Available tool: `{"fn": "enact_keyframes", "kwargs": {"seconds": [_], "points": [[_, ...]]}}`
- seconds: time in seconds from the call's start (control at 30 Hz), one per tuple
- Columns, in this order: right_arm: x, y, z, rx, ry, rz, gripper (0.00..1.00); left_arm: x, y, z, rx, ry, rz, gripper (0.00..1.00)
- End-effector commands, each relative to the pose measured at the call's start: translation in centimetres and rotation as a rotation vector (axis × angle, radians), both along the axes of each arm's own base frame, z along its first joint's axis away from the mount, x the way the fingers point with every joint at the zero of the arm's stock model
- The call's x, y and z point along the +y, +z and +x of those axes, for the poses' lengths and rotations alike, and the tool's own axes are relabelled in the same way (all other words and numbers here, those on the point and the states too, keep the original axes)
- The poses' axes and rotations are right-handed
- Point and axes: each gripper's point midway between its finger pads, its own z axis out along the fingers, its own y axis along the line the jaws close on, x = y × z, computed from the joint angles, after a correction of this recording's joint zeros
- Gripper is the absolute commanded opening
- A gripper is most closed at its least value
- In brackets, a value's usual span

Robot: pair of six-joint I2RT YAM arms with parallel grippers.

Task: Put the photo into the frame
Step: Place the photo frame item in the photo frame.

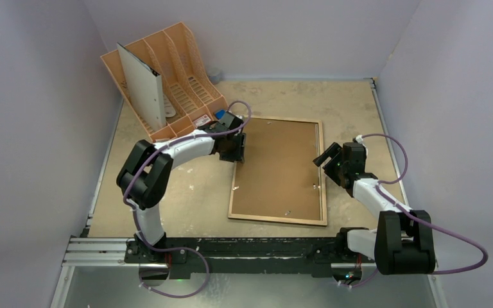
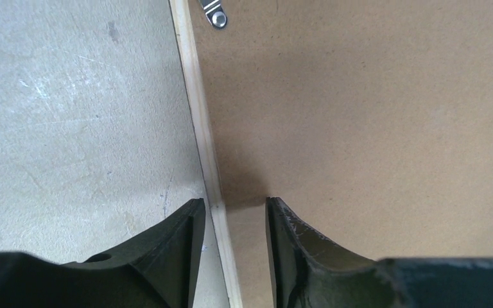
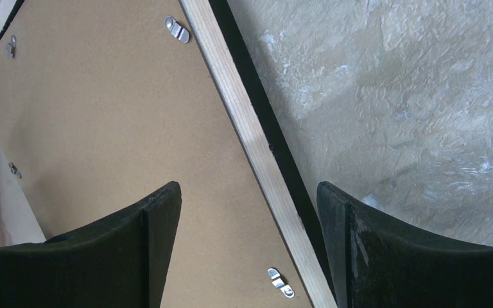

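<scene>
Left gripper [image 2: 234,206] fingers [image 2: 180,240] are partway closed and astride the frame [image 1: 276,219] rim: one finger over bare tabletop [image 1: 186,205], the other over the brown backing board [image 2: 359,128]. The outer finger sits right against the wood. There is a visible gap between the inner finger and the rim, so it's not clamped and is holding nothing. One metal clip [image 2: 217,16] shows on the board just inside the rim, ahead of the fingers. Right gripper [image 3: 249,192] fingers [image 3: 160,244] are spread wide and also astride the rim, on the opposite long side: inner finger above the board, outer finger above the tabletop, both clear of the wood, nothing grasped. Two clips show along that side in the right wrist view, and a black strip runs along the rim's outer edge. The frame lies flat with its back up, light wood rim showing and the backing board seated inside it, around the middle of the tabletop and slightly toward the right edge. Its long sides run near to far. The left gripper is on the left long side a little beyond its middle, the right gripper on the far half of the right long side. At the far-left corner of the tabletop stands a peach file rack [image 1: 196,48]. The photo [image 1: 142,83] stands on edge in one of its slots, well apart from the frame. Only a plain whitish face shows; the print side is not visible.
</scene>
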Motion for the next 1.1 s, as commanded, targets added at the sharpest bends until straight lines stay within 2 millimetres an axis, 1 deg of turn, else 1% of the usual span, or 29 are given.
{"fn": "enact_keyframes", "kwargs": {"seconds": [0.0,0.1,0.17,0.33,0.43,0.53,0.67,0.87,1.03,1.07], "points": [[-0.7,-0.5,-0.1,0.008,-0.012,-0.035,0.79,-0.9,3.8,1.3,-0.103,0.013,-0.074,0.43],[-0.7,-0.6,-0.1,0.009,-0.012,-0.035,0.79,-1.5,4.3,1.1,-0.101,0.001,-0.113,0.44],[-0.7,-0.6,-0.2,0.010,-0.012,-0.035,0.80,-1.7,4.1,1.0,-0.095,-0.002,-0.127,0.44],[-0.7,-0.7,-0.2,0.011,-0.012,-0.035,0.79,-1.5,2.7,1.1,-0.075,0.015,-0.104,0.43],[-0.7,-0.7,-0.2,0.012,-0.012,-0.035,0.79,-1.4,2.2,1.5,-0.090,0.020,-0.093,0.44],[-0.7,-0.8,-0.3,0.016,-0.012,-0.034,0.79,-1.7,1.7,1.7,-0.086,0.009,-0.095,0.45],[-0.7,-0.9,-0.3,0.019,-0.012,-0.035,0.79,-2.4,0.9,1.5,-0.060,-0.002,-0.120,0.44],[-0.7,-1.0,-0.4,0.019,-0.012,-0.035,0.79,-1.3,0.1,1.5,-0.056,0.035,-0.067,0.45],[-0.7,-1.2,-0.4,0.025,-0.011,-0.035,0.79,-0.6,0.1,1.4,-0.062,0.056,-0.044,0.49],[-0.7,-1.2,-0.4,0.025,-0.013,-0.035,0.79,-0.2,0.1,1.6,-0.070,0.072,-0.027,0.50]]}}
